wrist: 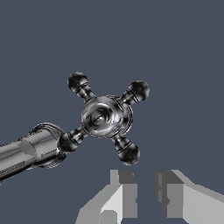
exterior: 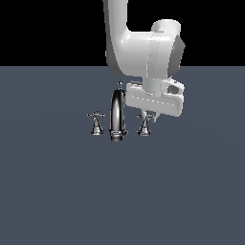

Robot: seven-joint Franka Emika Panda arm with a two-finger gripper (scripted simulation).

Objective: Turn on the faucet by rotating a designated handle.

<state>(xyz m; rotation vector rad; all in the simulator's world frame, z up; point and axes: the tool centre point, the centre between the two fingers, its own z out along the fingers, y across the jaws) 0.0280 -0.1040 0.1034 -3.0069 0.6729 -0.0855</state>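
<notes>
The chrome faucet has a tall arched spout (exterior: 117, 115) with a small knob on top and two cross-shaped handles. One handle (exterior: 96, 123) stands at the exterior view's left and one (exterior: 144, 123) at its right. My gripper (exterior: 153, 115) hangs just above and slightly to the exterior view's right of the right handle. In the wrist view that cross handle (wrist: 105, 117) is seen from above, with the spout (wrist: 30, 151) beside it. My gripper (wrist: 146, 190) is empty. Its fingers (wrist: 124, 192) are a narrow gap apart, beside the handle and not touching it.
The faucet stands on a flat dark grey-blue surface (exterior: 57, 191). The white arm and hand (exterior: 143, 52) come down from above and hide the space behind the right handle.
</notes>
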